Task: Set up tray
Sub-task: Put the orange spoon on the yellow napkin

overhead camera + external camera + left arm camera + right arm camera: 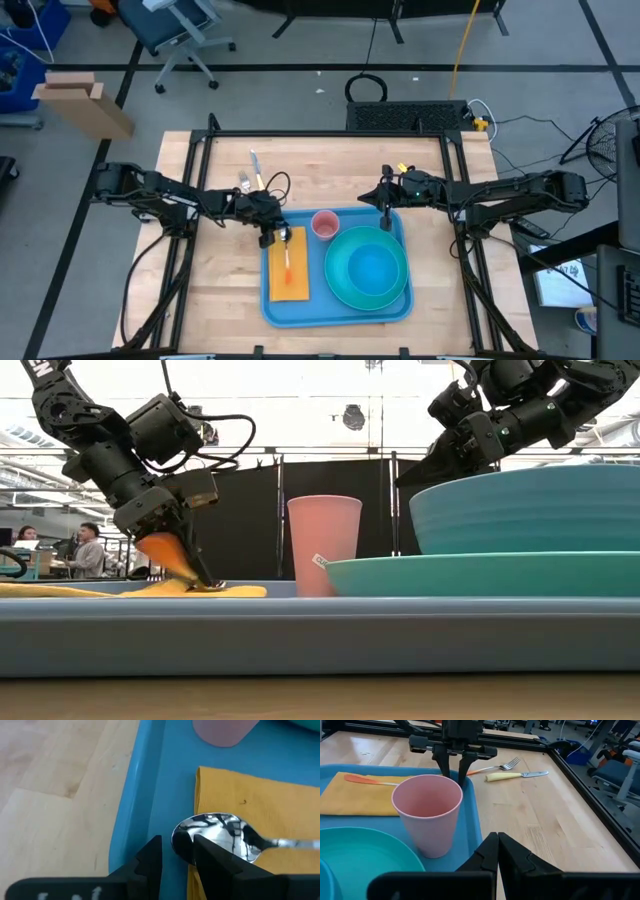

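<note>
2 arms over the wooden table (220, 290): left gripper (271, 235) sits low at the far left corner of the blue tray (310, 311), fingers slightly parted around the bowl of an orange-handled spoon (220, 836) resting on the yellow napkin (288, 266). Right gripper (386, 213) hangs above the tray's far edge with fingers pressed together, empty. Tray sits mid-table holding a pink cup (428, 812), teal plate (480, 574) and teal bowl (525, 510); fork (496, 767) and knife (516, 775) lie on the wood beyond.

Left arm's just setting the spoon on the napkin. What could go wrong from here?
1. The spoon has its bowl at the yellow napkin's edge, and the left gripper sits around it; pulling away could drag spoon or napkin askew.
2. The pink cup stands just beyond the left gripper on the tray; a wide retreat might tip it.
</note>
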Action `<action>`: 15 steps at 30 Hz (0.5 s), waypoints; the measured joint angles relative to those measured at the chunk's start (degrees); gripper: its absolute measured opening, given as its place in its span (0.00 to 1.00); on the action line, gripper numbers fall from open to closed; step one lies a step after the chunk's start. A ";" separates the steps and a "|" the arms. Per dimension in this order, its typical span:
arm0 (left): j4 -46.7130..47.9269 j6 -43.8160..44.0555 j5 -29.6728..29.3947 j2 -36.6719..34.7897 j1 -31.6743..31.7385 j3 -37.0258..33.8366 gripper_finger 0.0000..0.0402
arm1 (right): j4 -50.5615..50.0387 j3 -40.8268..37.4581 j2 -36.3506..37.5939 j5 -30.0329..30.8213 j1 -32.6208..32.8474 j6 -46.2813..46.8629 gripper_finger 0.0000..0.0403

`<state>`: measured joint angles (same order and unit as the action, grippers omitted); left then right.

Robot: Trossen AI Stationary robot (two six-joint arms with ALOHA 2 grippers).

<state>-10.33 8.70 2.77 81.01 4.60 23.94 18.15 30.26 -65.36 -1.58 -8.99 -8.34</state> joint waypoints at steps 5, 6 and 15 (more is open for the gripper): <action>0.45 -1.99 -0.03 0.00 -0.02 0.70 0.29 | -0.02 0.00 0.00 0.00 0.00 -0.04 0.00; 0.72 -2.33 -0.08 0.00 -0.16 1.00 0.29 | -0.02 0.00 0.00 0.00 -0.02 -0.04 0.00; 13.51 -8.08 2.54 0.00 0.13 7.80 0.29 | 0.01 -0.02 0.00 0.00 -0.02 -0.12 0.00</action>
<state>3.17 0.62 5.31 81.01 4.73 31.75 18.15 30.24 -65.36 -1.58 -9.02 -8.46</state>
